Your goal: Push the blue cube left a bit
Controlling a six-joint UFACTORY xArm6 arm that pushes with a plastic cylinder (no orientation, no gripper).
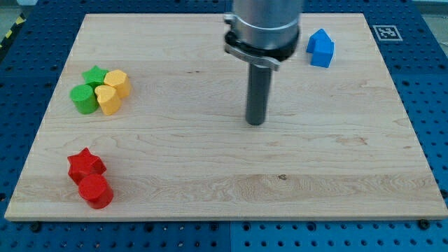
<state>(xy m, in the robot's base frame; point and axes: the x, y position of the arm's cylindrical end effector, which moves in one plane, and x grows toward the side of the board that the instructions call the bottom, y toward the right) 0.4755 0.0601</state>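
The blue cube point(320, 48) stands near the worktop's point(210, 175) top right corner, its long axis about vertical. My tip point(255, 123) rests mid-worktop, well apart from it; this end effector is a plain rod, no jaws.

Wooden board point(210, 175) on blue pegboard point(28, 42); green star point(94, 75), green cylinder point(83, 99), 2 yellow blocks point(112, 92) clustered touching, view's left. Red star point(85, 165) & red cylinder point(96, 191) touching, bottom left; marker tag point(386, 32) top right.

Two blue blocks; two green blocks point(89, 91); two yellow blocks point(112, 92); two red blocks point(89, 179). Board point(210, 168) pale wood, streaked grain. Rod point(257, 94) dark grey, collar silver. Surround point(434, 91) blue, dotted with holes. Black-and-white marker point(386, 32).
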